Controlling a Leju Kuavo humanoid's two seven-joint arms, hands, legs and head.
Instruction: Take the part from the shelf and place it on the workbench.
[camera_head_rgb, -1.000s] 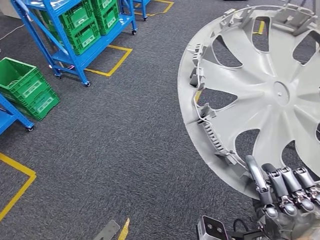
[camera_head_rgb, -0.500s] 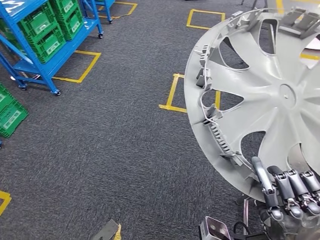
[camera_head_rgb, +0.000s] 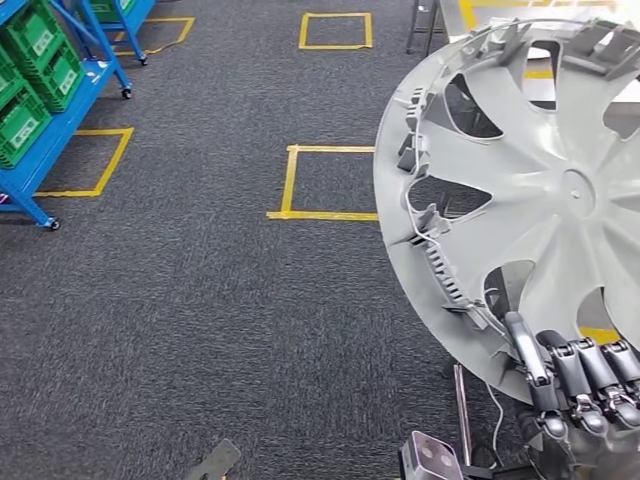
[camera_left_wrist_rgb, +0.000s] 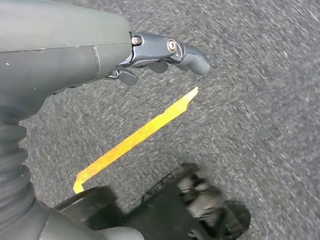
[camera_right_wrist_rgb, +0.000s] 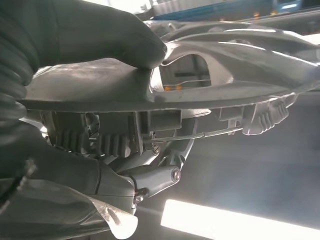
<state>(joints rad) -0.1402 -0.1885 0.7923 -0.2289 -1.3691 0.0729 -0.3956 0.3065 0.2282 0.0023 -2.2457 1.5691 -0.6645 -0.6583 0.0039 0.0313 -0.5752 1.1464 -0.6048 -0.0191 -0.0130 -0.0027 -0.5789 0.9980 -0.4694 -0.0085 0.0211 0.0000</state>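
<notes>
Right hand (camera_head_rgb: 581, 395): clamped on the lower rim of the large pale grey plastic wheel cover (camera_head_rgb: 528, 190), dark fingers (camera_head_rgb: 562, 365) hooked over its ribbed inner face at near right, thick grey thumb (camera_right_wrist_rgb: 113, 37) pressed on the opposite face. Grip unchanged across the last second; the cover sits at the same place in the head view, tilted, inner side with clips and wire ring toward the camera.

Left hand (camera_left_wrist_rgb: 166, 50): hangs over the dark grey carpet floor (camera_head_rgb: 211, 300), holding nothing; fingers look loosely extended, so read as apart, though part of the hand is hidden.

Surroundings, changed: the whole scene has slid leftward, a turn of the robot and not a move of the things. Blue metal shelf cart with green plastic crates (camera_head_rgb: 38, 90), formerly central-left, now at the far left edge. Yellow floor-tape square (camera_head_rgb: 324, 180) now mid-scene. A pale surface with metal legs (camera_head_rgb: 453, 15) is entering at far right, partly behind the cover; possibly the workbench, not certain.

Status, judged: pick from shelf done; carry and turn under way; placement not yet begun.
</notes>
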